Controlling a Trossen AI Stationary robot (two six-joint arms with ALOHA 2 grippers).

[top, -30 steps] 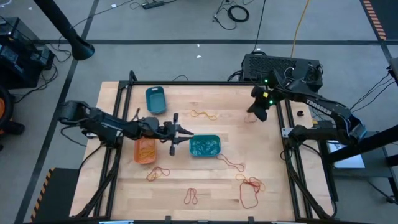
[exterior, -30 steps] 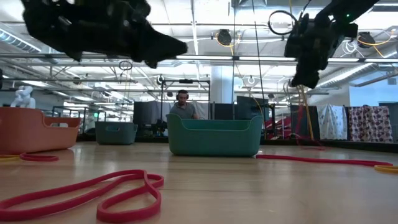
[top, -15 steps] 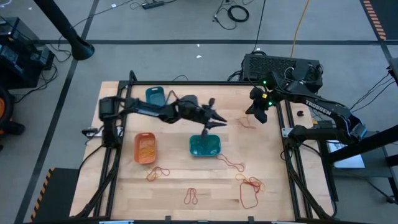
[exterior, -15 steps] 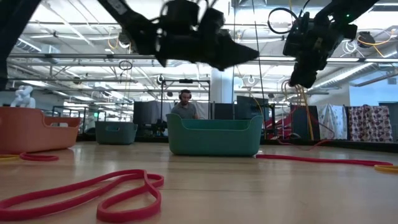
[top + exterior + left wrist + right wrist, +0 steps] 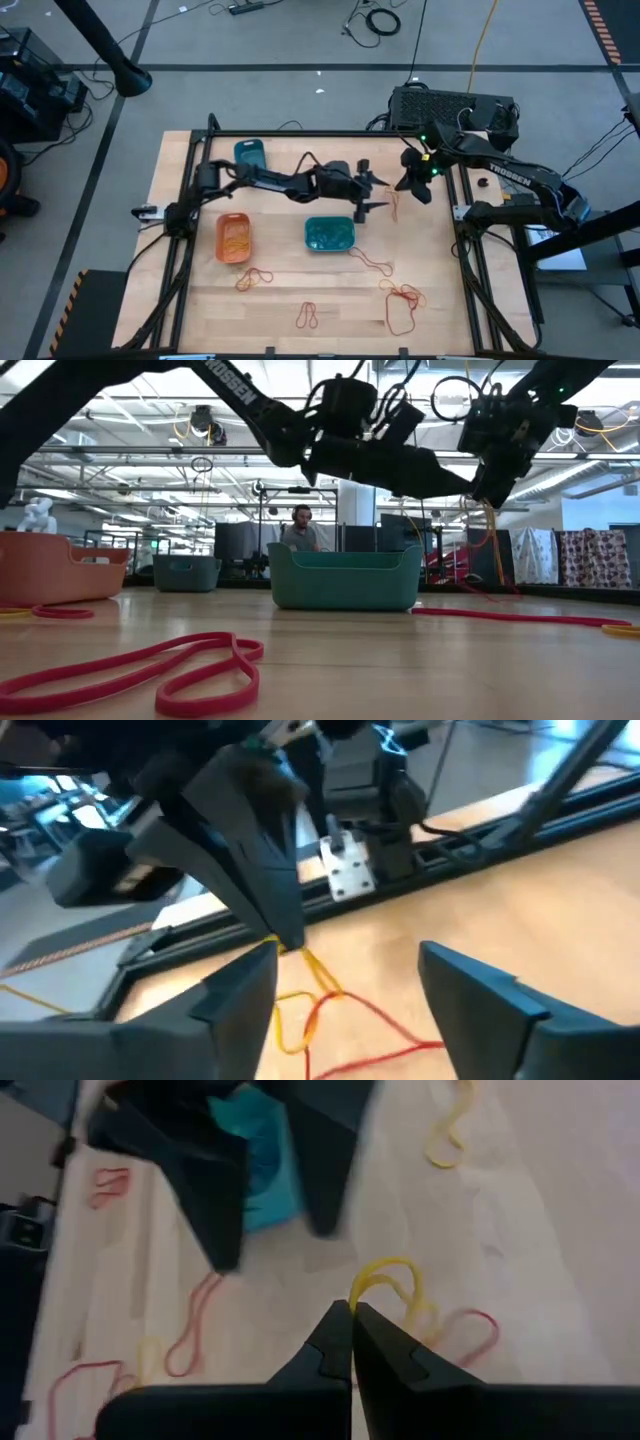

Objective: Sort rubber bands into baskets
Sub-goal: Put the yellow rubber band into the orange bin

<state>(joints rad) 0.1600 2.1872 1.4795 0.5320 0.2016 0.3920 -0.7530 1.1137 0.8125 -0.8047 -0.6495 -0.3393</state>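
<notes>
High view: the left gripper (image 5: 368,196) reaches beside the right gripper (image 5: 413,180), the teal basket (image 5: 329,234) just below it. Left wrist view: its jaws gape wide, empty. Right wrist view: jaws pinched on a yellow rubber band (image 5: 385,1280), joined red loop (image 5: 470,1332) trailing.

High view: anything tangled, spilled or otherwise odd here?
Nothing spilled. The right gripper pinches a yellow band tangled with a red band. The left gripper is open close beside it, so the arms look crowded.
</notes>
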